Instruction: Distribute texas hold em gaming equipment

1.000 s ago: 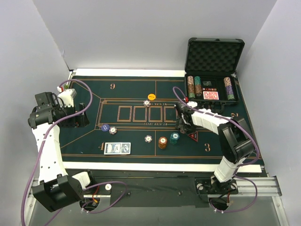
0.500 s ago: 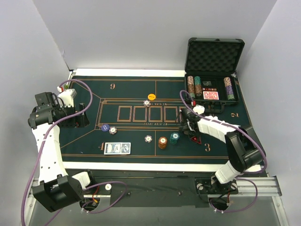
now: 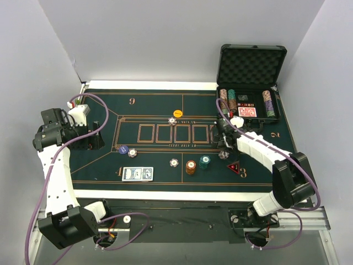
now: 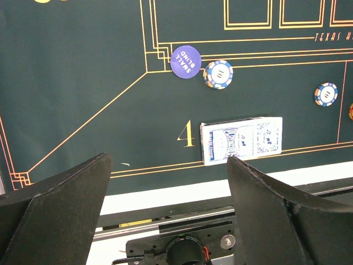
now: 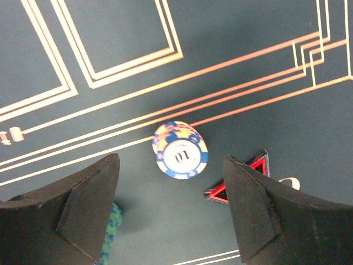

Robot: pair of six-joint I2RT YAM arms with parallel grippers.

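Over the green felt table [image 3: 149, 110], the right arm is stretching in from its base, the right gripper [image 3: 222, 147] pointing down, jaws spread either side of a blue-and-white chip stack [image 5: 181, 149] and touching neither edge. The left arm is folding high at the table's left edge, left gripper [image 3: 92, 140] jaws wide apart, facing the blue-backed cards [image 4: 241, 140] lying beside the printed 4.

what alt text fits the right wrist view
A short stack of blue-and-white chips, top one marked 10, sits on green felt with gold lines, inside the open right pincer, touching neither finger. A red triangular marker lies to its right; teal chips show at lower left.
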